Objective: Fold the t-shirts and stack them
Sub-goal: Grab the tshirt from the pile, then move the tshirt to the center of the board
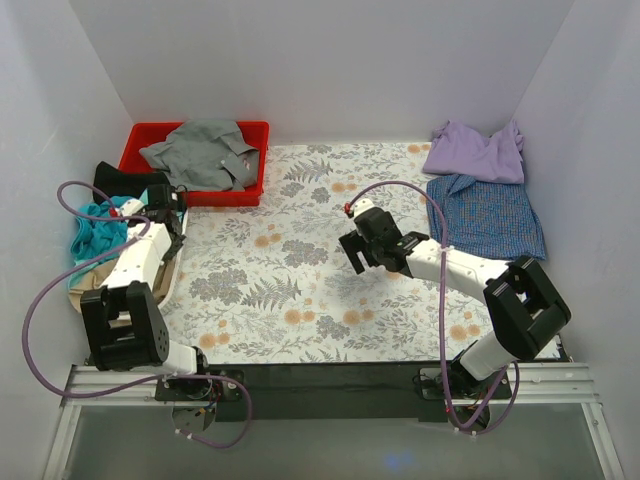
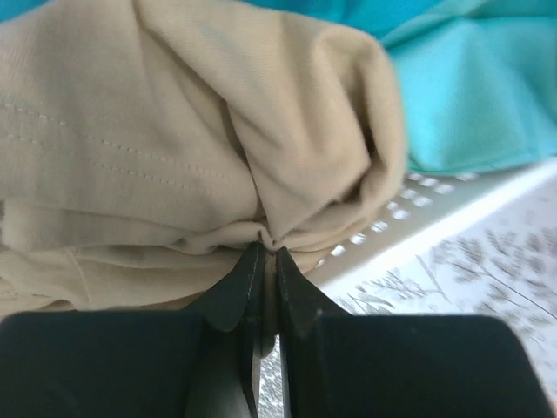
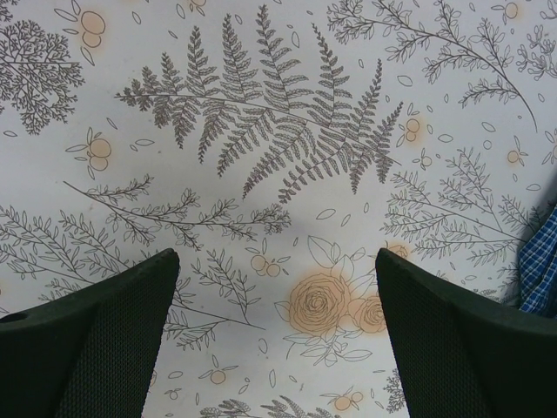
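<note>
Top view: the left gripper (image 1: 174, 240) sits at the left edge beside the teal t-shirt (image 1: 95, 235), and the right gripper (image 1: 360, 255) hangs over the floral table (image 1: 270, 290). A grey t-shirt (image 1: 200, 150) fills the far red bin (image 1: 140, 135). A lavender t-shirt (image 1: 475, 152) and a blue-checked t-shirt (image 1: 485, 215) lie far right. Left wrist: its fingers (image 2: 235, 296) are pressed together, pinching the tan t-shirt (image 2: 174, 131) by the white mesh basket (image 2: 409, 235). Right wrist: its fingers (image 3: 96, 348) are spread wide above the table
</note>
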